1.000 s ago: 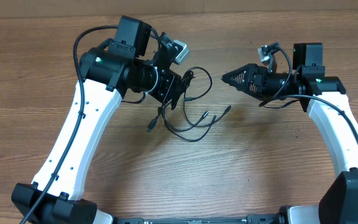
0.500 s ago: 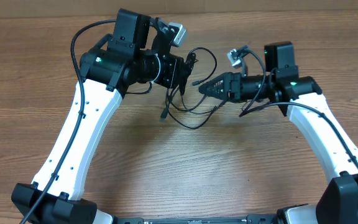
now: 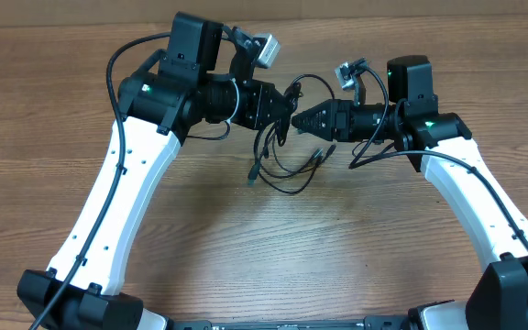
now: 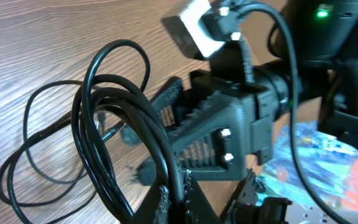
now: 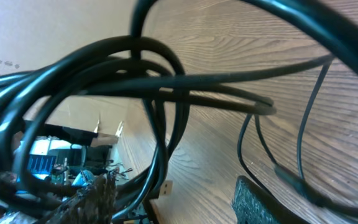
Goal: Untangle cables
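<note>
Left gripper [image 3: 283, 108], overhead view: jaws closed on the cables [image 3: 287, 163], bundle pinched near its top, loops and plug ends trailing below the left gripper toward the wooden table [image 3: 246, 257]. Right gripper [image 3: 301, 119]: tip just beside the left gripper, nosed in among the upper loops; width of opening not readable from above. Left wrist view: left gripper [image 4: 174, 198] at the bottom edge, several strands of the cables [image 4: 98, 106] clamped between its fingers [image 4: 160, 202], stiff loops arching up and away from it, slacker loops farther out over the table [image 4: 36, 37]; right gripper [image 4: 166, 124] directly beyond the left gripper, serrated fingers pointed at it, close behind the loops. Right wrist view: right gripper [image 5: 173, 202] with fingers [image 5: 263, 199] parted, nothing pinched; cables [image 5: 123, 62] crossing close in front of the gap, thinner strands hanging over the table [image 5: 241, 37].
</note>
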Controlling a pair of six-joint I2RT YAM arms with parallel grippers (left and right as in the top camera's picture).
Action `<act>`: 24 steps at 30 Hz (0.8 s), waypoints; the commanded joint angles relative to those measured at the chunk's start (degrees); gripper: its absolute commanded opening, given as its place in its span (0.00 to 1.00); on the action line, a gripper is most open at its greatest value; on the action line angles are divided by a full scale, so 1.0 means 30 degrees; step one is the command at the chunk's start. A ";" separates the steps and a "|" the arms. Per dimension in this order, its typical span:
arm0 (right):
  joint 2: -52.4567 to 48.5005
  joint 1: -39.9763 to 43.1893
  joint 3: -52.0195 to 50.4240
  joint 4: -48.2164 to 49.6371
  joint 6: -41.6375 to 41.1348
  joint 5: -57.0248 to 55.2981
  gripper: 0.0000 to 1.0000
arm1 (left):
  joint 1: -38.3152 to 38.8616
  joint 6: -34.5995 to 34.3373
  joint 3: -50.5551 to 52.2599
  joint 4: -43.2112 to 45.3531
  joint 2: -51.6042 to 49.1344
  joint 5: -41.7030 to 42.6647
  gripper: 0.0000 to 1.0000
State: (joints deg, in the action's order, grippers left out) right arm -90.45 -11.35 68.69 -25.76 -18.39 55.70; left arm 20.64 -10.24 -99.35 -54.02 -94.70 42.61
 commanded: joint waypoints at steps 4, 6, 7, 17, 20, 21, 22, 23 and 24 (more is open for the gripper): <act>-0.0015 -0.0087 0.0350 0.0444 -0.0240 -0.0408 0.49 | 0.1122 -0.0087 -0.0044 0.0940 0.0204 0.1151 0.04; -0.0015 -0.0087 0.0350 0.0452 -0.0233 -0.0415 0.40 | 0.1421 -0.0095 -0.0044 0.1137 0.0204 0.0998 0.04; -0.0015 -0.0087 0.0350 0.0459 -0.0240 -0.0408 0.28 | 0.1559 -0.0095 -0.0044 0.1166 0.0204 0.0714 0.04; -0.0015 -0.0087 0.0342 0.0495 -0.0233 -0.0415 0.04 | 0.1610 -0.1290 -0.0044 0.1180 0.0204 -0.1916 0.04; -0.0015 -0.0095 0.0342 0.0240 -0.0233 -0.0408 0.04 | 0.1610 -0.3140 -0.0044 0.1195 0.0204 -0.4058 0.04; -0.0015 -0.0095 0.0342 0.0044 -0.0233 -0.0408 0.04 | 0.1603 -0.3745 -0.0044 0.1209 0.0204 -0.4765 0.04; -0.0015 -0.0095 0.0342 -0.0066 -0.0226 -0.0408 0.04 | 0.1596 -0.4197 -0.0044 0.1224 0.0204 -0.5260 0.04; -0.0015 -0.0095 0.0342 -0.0335 -0.0226 -0.0408 0.04 | 0.1588 -0.4852 -0.0044 0.1260 0.0204 -0.6047 0.04; -0.0015 -0.0087 0.0342 -0.0481 -0.0219 -0.0408 0.04 | 0.1596 -0.5238 -0.0044 0.1311 0.0204 -0.6594 0.04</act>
State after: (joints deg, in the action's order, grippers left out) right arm -90.54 -11.40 68.69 -26.28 -19.53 53.34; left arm 25.61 -19.11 -99.35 -50.94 -94.67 33.26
